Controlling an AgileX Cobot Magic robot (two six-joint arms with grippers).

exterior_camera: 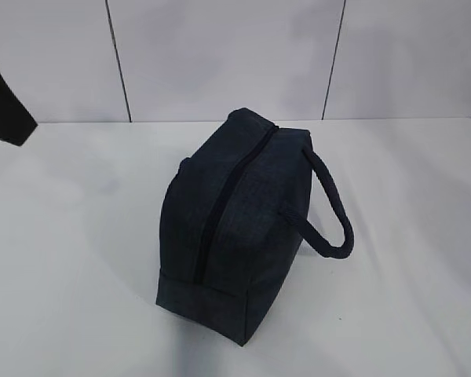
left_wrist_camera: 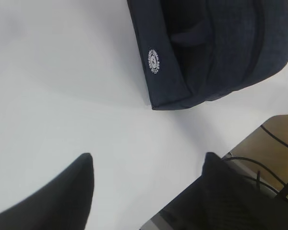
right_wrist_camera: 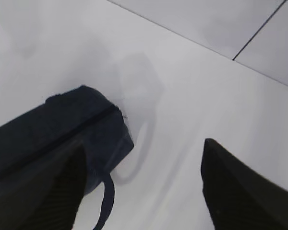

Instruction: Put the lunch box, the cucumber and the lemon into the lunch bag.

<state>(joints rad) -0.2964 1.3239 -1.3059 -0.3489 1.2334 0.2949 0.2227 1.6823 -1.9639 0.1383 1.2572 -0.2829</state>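
From the exterior view, the lunch bag (exterior_camera: 235, 236) stands alone in the middle of the white table (exterior_camera: 78, 259), its dark zipper line (exterior_camera: 224, 204) running along the top and looking closed, one padded loop handle (exterior_camera: 334, 212) hanging off its right side. A dark piece of my left gripper (exterior_camera: 4, 98) shows at the left edge, well apart from the bag; my right gripper does not appear here. Through my left wrist view, my left gripper (left_wrist_camera: 149, 191) hangs above bare table with its two fingers spread wide and nothing between them; the bag lies ahead of them, a small round white logo (left_wrist_camera: 154, 61) on its side panel. Through my right wrist view, my right gripper (right_wrist_camera: 144, 191) is likewise spread and holds nothing, and its left finger (right_wrist_camera: 53, 191) overlaps the bag's end in the picture; I cannot tell whether it touches.
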